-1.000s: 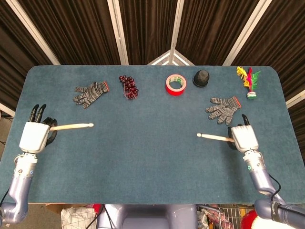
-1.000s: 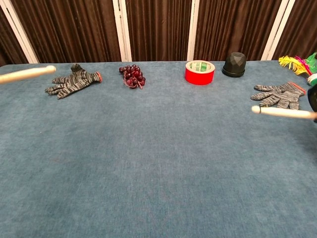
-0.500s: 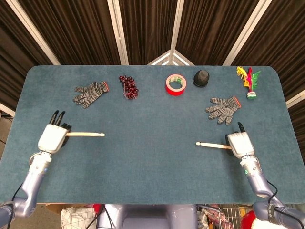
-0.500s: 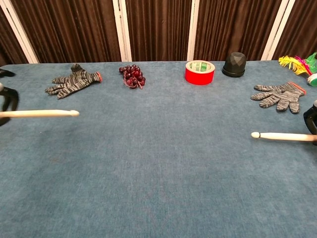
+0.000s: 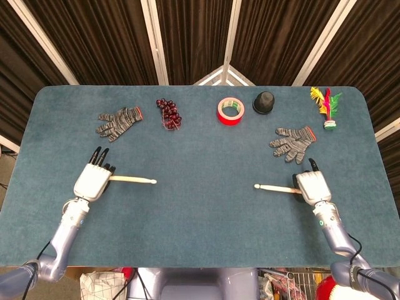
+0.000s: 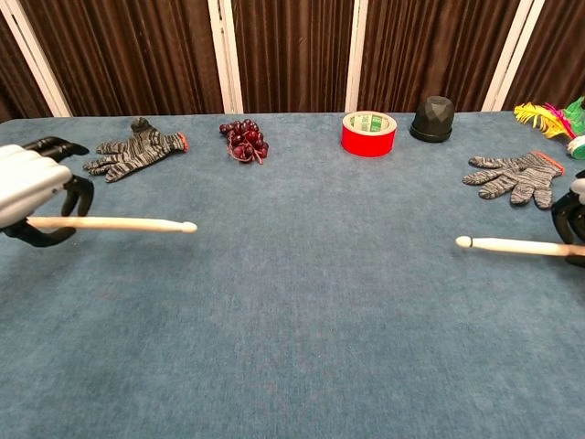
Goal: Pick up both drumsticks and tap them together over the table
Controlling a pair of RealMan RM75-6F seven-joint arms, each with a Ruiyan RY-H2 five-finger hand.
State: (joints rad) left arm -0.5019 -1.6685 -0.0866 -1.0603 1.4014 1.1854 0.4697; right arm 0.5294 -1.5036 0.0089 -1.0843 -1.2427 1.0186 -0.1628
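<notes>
My left hand holds a pale wooden drumstick at the left of the blue table. Its tip points right, toward the table's middle, raised over the cloth. My right hand grips the second drumstick at the right side, tip pointing left. A wide gap separates the two tips. Both sticks lie nearly level.
Along the far half lie a striped grey glove, dark red grapes, a red tape roll, a black cup, a second grey glove and a feathered shuttlecock.
My left hand has carried its drumstick rightward and toward the near side. The right hand has shifted slightly left with its stick. The tips are closer together.
</notes>
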